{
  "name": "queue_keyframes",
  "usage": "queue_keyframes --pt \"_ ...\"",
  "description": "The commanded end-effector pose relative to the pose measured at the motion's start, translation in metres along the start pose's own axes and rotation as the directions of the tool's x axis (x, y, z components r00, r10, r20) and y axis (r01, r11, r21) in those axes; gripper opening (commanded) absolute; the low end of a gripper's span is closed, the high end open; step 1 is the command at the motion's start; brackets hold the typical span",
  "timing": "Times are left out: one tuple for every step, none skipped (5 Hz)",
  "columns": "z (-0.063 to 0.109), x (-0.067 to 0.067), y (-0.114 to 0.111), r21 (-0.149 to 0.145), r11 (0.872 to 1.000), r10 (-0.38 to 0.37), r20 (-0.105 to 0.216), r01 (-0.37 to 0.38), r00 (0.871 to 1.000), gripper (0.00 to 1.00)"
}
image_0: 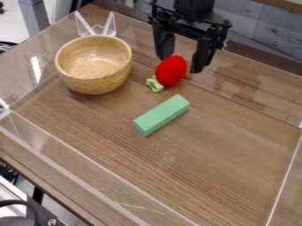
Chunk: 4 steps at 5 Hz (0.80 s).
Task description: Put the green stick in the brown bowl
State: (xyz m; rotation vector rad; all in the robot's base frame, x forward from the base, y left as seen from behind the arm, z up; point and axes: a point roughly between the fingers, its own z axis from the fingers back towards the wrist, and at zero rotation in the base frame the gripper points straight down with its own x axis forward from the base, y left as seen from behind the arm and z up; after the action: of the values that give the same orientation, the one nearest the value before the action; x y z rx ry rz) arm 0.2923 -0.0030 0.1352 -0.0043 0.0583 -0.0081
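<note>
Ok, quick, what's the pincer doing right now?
Pincer: open and holding nothing; its tips are spread apart.

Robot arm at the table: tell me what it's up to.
The robot arm's black tool is open at the far side of the table, above or beside the red strawberry-like toy; one view can't settle whether they touch. The green stick lies on the wood, nearer the camera than the toy, and nothing is handling it. The brown bowl stands to the left in the picture, and the stick is not in it yet.
</note>
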Motion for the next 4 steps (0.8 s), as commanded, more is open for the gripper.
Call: queue_keyframes --pt "-0.013 -0.008 0.009 -0.005 0.993 -0.115 -0.014 0.115 0.993 1.0" --pt "-0.034 -0.019 0.018 -0.006 0.973 -0.232 -0.02 0.232 0.973 1.0" --pt "-0.05 -0.026 0.026 0.006 0.951 -0.311 0.011 0.311 0.95 1.0" --pt "-0.057 -0.031 0.028 0.009 0.934 -0.356 0.061 0.356 0.933 1.0"
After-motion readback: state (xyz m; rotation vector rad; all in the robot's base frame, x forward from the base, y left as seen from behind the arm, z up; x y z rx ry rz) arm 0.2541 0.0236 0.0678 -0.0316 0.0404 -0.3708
